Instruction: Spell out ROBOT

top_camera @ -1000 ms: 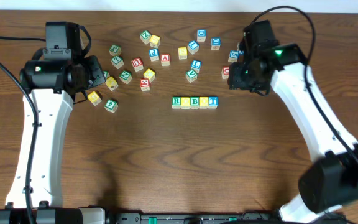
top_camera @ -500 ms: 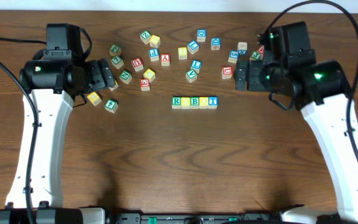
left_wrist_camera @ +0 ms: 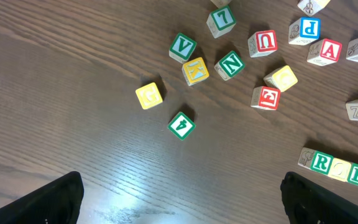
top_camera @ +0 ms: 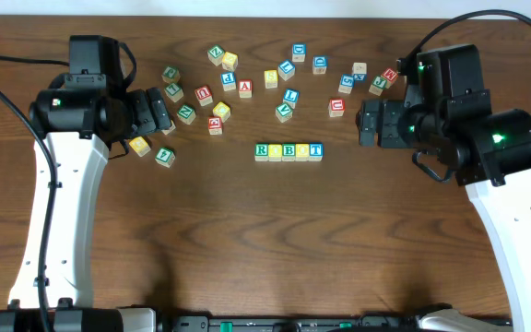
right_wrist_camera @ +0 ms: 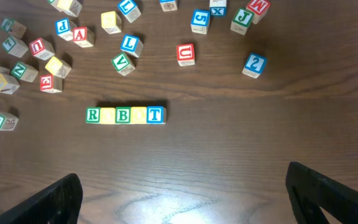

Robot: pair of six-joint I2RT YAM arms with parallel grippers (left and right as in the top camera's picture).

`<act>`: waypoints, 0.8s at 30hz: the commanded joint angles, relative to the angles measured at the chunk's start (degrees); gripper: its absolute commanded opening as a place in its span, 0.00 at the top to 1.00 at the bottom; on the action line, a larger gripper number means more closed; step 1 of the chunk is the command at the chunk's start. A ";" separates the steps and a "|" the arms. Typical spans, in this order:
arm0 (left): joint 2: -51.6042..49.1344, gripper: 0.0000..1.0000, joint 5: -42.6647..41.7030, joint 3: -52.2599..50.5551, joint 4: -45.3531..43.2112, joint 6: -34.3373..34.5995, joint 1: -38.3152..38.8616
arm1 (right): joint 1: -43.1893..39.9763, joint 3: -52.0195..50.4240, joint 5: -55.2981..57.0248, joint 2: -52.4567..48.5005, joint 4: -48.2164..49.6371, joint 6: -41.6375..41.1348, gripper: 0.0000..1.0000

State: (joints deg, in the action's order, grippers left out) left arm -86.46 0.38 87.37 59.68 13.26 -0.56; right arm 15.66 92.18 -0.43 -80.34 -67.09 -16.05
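Five blocks stand side by side in a row (top_camera: pixel 289 150) near the table's middle, reading R, O, B, O, T. The same row (right_wrist_camera: pixel 125 115) shows in the right wrist view, and its left end (left_wrist_camera: pixel 335 168) in the left wrist view. My left gripper (top_camera: pixel 162 112) hangs open over the left cluster of loose blocks, well left of the row. The right gripper (top_camera: pixel 365 124) is open too, to the right of the row and apart from it. Both wrist views show wide-apart fingers with bare wood between them, left gripper (left_wrist_camera: pixel 181 199) and right gripper (right_wrist_camera: pixel 182 193).
Several loose letter blocks lie scattered behind the row: a red A (top_camera: pixel 244 88), a green N (top_camera: pixel 185 113), a yellow block (top_camera: pixel 139 145), a green block (top_camera: pixel 164 156) and a red U (top_camera: pixel 336 107). More sit at the back right (top_camera: pixel 359 69).
My left gripper went from shut to open, and the arm stayed put. The right arm drew away to the right and upward, its jaws spreading fully. The row has not moved.
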 commanded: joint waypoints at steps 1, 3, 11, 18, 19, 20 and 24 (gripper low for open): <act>0.42 0.00 0.72 0.98 0.24 -0.37 -0.17 | -0.39 0.94 0.48 0.46 -0.20 0.04 0.01; 0.42 0.00 0.72 0.98 0.24 -0.37 -0.17 | -0.39 0.94 0.50 0.46 -0.22 0.04 0.01; 0.42 0.00 0.72 0.98 0.24 -0.35 -0.17 | -0.39 0.94 -0.15 0.48 -0.35 0.02 0.01; 0.42 0.00 0.72 0.98 0.24 -0.35 -0.17 | -0.57 0.83 1.55 0.46 0.79 0.04 0.01; 0.42 0.00 0.72 0.98 0.24 -0.37 -0.17 | -0.72 0.72 2.67 0.72 1.11 0.04 0.01; 0.42 0.00 0.72 0.98 0.24 -0.37 -0.17 | -0.72 0.63 3.56 1.05 1.44 0.04 0.01; 0.42 0.00 0.72 0.98 0.24 -0.35 -0.17 | -0.74 -1.97 5.01 3.91 6.05 3.39 0.01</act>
State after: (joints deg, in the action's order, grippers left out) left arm -86.46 0.38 87.37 59.68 13.26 -0.56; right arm 15.59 91.85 2.17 -79.83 -63.24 -15.70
